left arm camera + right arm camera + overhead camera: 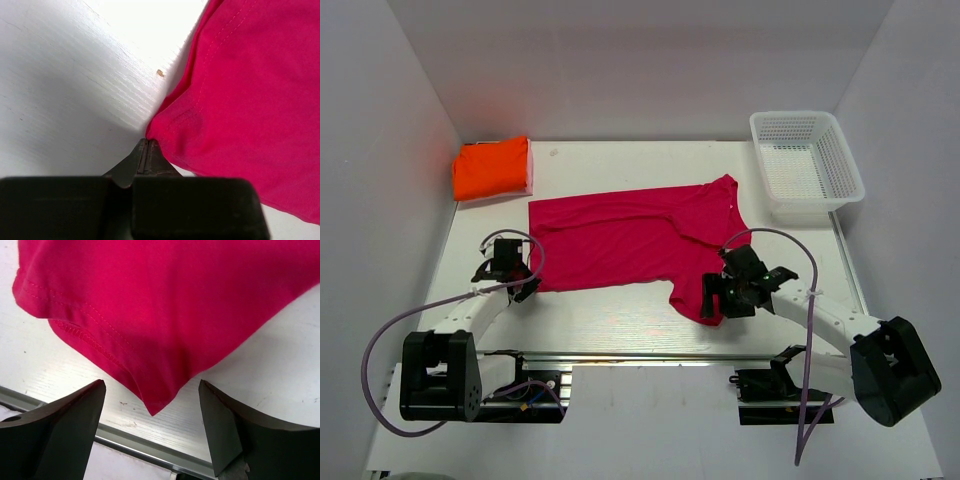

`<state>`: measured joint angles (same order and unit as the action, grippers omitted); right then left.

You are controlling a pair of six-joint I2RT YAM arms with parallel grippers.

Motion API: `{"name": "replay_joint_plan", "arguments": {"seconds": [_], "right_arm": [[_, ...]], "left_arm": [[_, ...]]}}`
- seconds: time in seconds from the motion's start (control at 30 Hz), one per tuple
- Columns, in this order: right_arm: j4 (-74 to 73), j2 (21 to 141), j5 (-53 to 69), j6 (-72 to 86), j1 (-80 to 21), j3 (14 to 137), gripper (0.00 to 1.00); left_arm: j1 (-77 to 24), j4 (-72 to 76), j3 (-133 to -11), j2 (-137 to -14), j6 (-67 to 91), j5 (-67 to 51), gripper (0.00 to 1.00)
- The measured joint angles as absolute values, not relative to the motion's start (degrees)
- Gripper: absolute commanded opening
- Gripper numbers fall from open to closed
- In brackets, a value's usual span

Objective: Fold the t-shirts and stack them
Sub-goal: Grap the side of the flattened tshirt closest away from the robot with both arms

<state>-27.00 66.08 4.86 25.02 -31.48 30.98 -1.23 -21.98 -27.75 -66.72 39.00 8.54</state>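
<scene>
The magenta-pink t-shirt (630, 235) lies spread flat in the middle of the table, also showing in the left wrist view (250, 90) and the right wrist view (165, 300). The orange t-shirt (492, 168) is a folded rectangle at the far left. My left gripper (527, 287) (147, 142) is shut at the pink shirt's near left corner, its tips pinching the very corner. My right gripper (714, 300) (152, 383) is open, its fingers either side of the pointed near corner of the shirt's right sleeve, not touching it.
A white mesh basket (810, 205) stands at the far right. A metal rail (640, 355) runs along the table's near edge, just below the sleeve corner in the right wrist view (150, 447). White walls enclose the table on three sides.
</scene>
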Motion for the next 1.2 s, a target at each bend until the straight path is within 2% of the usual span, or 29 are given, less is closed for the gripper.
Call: {"name": "replay_joint_plan", "arguments": {"seconds": [0.13,0.23,0.33,0.37,0.4,0.43,0.83,1.2], "right_arm": [[-27.3,66.1,2.8,28.7,-32.8,30.9,0.74],[-26.8,66.1,2.5,31.5,-32.8,30.5,0.62],[-26.7,66.2,2.8,33.6,-32.8,30.2,0.40],[-26.8,66.2,2.9,34.1,-32.8,30.1,0.30],[-26.9,66.2,2.9,34.5,-32.8,30.1,0.10],[-26.9,66.2,2.9,34.4,-32.8,30.1,0.01],[-26.2,65.2,2.0,35.4,-32.2,35.3,0.00],[-19.6,75.5,1.5,36.2,-27.0,47.9,0.00]], "left_arm": [[-1.2,-22.3,-27.7,-65.7,38.8,8.5,0.00],[-1.2,-22.2,-27.7,-65.4,38.5,8.3,0.00],[-1.2,-22.3,-27.7,-65.4,38.3,7.9,0.00],[-1.2,-22.3,-27.7,-65.4,38.3,7.8,0.00],[-1.2,-22.3,-27.7,-65.4,38.1,7.5,0.00],[-1.2,-22.3,-27.7,-65.4,37.9,7.2,0.00],[-1.2,-22.3,-29.7,-65.4,36.6,3.4,0.00],[-0.9,-22.1,-40.9,-73.8,36.5,2.3,0.00]]}}
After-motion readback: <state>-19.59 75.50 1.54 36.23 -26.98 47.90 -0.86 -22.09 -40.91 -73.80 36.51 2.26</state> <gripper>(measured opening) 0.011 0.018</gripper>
